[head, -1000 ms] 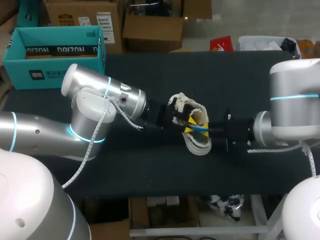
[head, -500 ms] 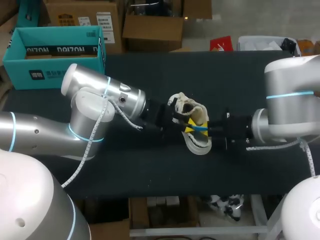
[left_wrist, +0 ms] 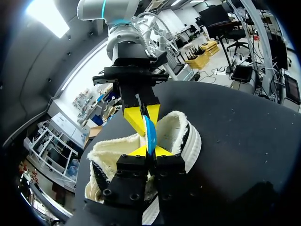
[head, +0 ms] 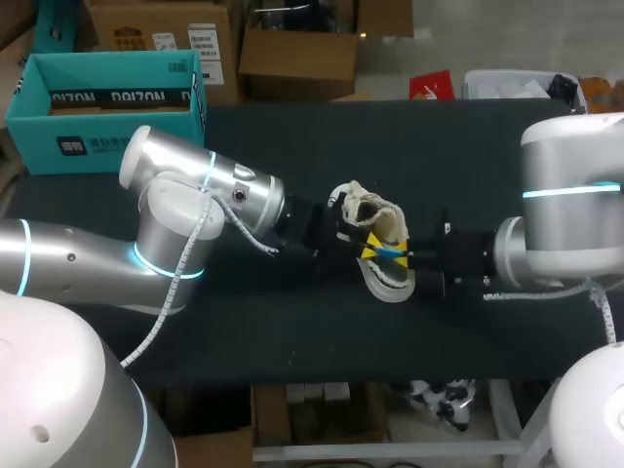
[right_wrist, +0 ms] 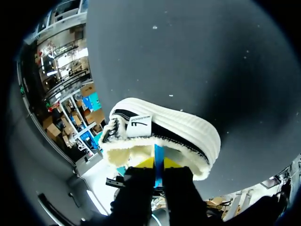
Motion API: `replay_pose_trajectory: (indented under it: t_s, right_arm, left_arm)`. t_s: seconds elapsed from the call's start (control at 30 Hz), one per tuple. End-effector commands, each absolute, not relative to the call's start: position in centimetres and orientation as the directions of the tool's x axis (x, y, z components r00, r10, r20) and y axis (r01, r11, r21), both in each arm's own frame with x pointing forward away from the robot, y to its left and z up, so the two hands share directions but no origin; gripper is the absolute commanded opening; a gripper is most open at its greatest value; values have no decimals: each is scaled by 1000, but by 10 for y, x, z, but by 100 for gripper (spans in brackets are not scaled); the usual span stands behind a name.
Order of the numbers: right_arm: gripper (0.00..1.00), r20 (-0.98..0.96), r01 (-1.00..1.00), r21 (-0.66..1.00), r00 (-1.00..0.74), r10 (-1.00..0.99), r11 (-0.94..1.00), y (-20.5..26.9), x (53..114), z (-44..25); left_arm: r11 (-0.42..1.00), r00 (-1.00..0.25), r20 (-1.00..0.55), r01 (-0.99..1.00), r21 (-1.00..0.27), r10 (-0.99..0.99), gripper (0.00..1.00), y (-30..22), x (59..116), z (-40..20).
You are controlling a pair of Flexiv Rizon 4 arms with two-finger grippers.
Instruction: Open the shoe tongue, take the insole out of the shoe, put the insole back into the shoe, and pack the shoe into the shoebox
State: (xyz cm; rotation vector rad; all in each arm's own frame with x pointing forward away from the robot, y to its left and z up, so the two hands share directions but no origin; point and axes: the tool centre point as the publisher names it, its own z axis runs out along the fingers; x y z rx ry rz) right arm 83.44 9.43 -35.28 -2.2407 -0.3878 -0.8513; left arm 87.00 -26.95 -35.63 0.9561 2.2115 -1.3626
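- Head view puts the cream fleece-lined shoe (head: 388,278) near the middle of the dark table (head: 292,331). It appears to be standing on its sole rather than tipped over. The teal shoebox (head: 107,107) sits well apart at the far left corner.
- A blue insole (head: 391,251) stands on edge in the shoe's opening, partly out and partly inside.
- Risk 1, as I judge it: both grippers pinch the same thin insole, so any mismatch in their pull could bend or crease it — or slip it out of 1 grip.
- Risk 2: nothing pins the shoe itself, so it could drag or roll along the table with the insole instead of releasing it.
- Left gripper (head: 365,244) reaches in roughly level from the left, over the shoe's fleecy collar. In its own wrist view its 2 yellow tips are closed on the insole's edge.
- Right gripper (head: 405,256) comes in level from the right, directly opposing the left one, with the tips nearly meeting. Its fingers are also clamped on the blue insole from 2 sides.
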Motion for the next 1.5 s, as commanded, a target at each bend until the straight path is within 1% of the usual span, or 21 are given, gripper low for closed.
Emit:
replay_pose_trajectory:
  t_s: [0.03, 0.13, 0.17, 0.2, 0.23, 0.27, 0.33, 0.37, 0.67, 0.87, 0.93, 0.97, 1.0, 1.1, 1.2, 1.3, 1.37, 1.47, 1.5]
  right_arm:
    - [0, 672, 489, -505, 740, 32, -711, 97, 830, -350]
    - [0, 666, 490, -508, 745, 38, -709, 99, 833, -352]
    - [0, 664, 490, -509, 747, 39, -708, 99, 835, -354]
    - [0, 661, 489, -512, 749, 39, -706, 98, 837, -356]
    - [0, 656, 485, -515, 754, 40, -707, 97, 840, -358]
    - [0, 653, 483, -517, 757, 40, -707, 97, 842, -360]
    - [0, 644, 480, -522, 764, 42, -705, 97, 846, -364]
    - [0, 641, 479, -524, 766, 44, -704, 97, 848, -365]
    - [0, 616, 460, -520, 786, 57, -720, 92, 851, -373]
    - [0, 591, 438, -496, 803, 78, -750, 89, 845, -376]
    - [0, 587, 433, -489, 806, 81, -757, 88, 842, -375]
    - [5, 585, 431, -488, 807, 82, -759, 87, 840, -374]
    - [30, 582, 425, -476, 809, 86, -770, 86, 837, -372]
    - [56, 578, 418, -455, 810, 96, -786, 86, 831, -367]
    - [60, 577, 412, -438, 811, 102, -799, 87, 823, -361]
    - [50, 577, 409, -425, 810, 107, -807, 87, 817, -354]
    - [47, 579, 410, -418, 808, 110, -811, 88, 814, -351]
    - [38, 588, 424, -413, 800, 119, -806, 91, 809, -344]
    - [19, 592, 432, -413, 796, 124, -802, 93, 807, -342]
  left_arm:
    - [305, -702, -621, 711, -633, 349, 0, -272, 875, -363]
    - [307, -703, -617, 710, -634, 353, 0, -273, 874, -362]
    - [307, -703, -616, 710, -634, 354, 26, -273, 873, -361]
    - [307, -703, -616, 710, -634, 355, 48, -273, 873, -360]
    - [306, -703, -616, 710, -634, 355, 64, -272, 872, -359]
    - [306, -702, -617, 711, -633, 356, 75, -271, 871, -358]
    - [304, -702, -617, 711, -634, 356, 90, -269, 869, -355]
    - [304, -702, -617, 711, -634, 356, 100, -267, 868, -354]
    - [273, -742, -578, 666, -694, 340, 100, -247, 859, -329]
    - [274, -798, -505, 593, -757, 330, 100, -236, 848, -305]
    - [280, -828, -460, 546, -789, 320, 100, -232, 847, -296]
    - [285, -835, -448, 536, -795, 319, 100, -230, 847, -292]
    - [290, -844, -432, 520, -803, 317, 100, -228, 846, -288]
    - [299, -870, -379, 471, -830, 316, 100, -221, 843, -278]
    - [331, -883, -360, 451, -829, 301, 100, -216, 842, -272]
    - [358, -895, -341, 431, -828, 287, 100, -210, 841, -270]
    - [374, -904, -326, 414, -830, 277, 100, -207, 841, -269]
    - [387, -917, -307, 387, -837, 254, 100, -202, 842, -269]
    - [397, -923, -300, 377, -837, 242, 100, -199, 842, -268]
